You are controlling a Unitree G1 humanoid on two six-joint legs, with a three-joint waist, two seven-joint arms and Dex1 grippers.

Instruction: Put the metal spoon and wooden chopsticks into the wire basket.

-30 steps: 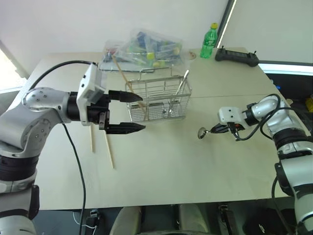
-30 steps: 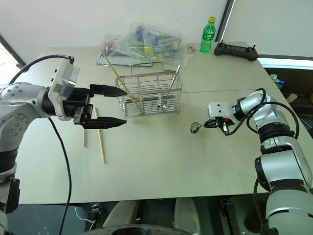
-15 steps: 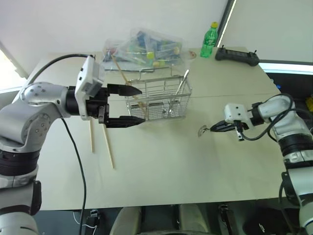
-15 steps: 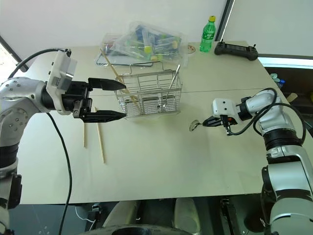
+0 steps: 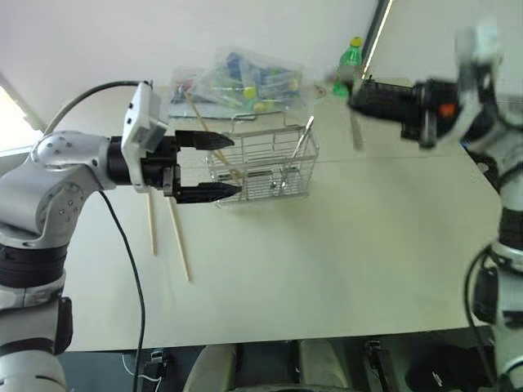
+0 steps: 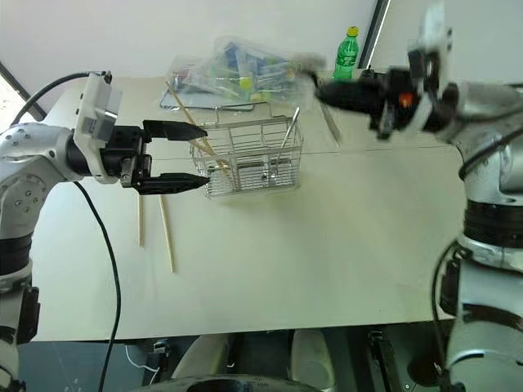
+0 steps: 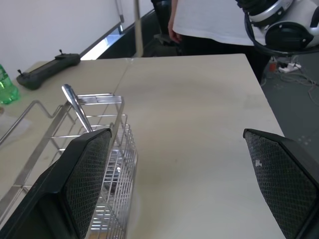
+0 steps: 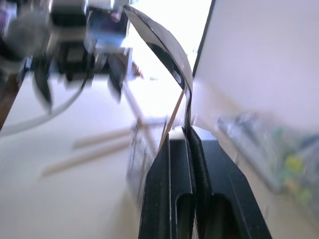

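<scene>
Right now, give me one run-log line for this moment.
right gripper: shut on spoon, lifted | left gripper: open beside basket | two chopsticks on table

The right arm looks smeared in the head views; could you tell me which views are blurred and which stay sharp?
Both eye views smear the right gripper; the left gripper and wire basket stay crisp. Right wrist view: background streaked, metal spoon fairly sharp. Left wrist view: sharp.
</scene>
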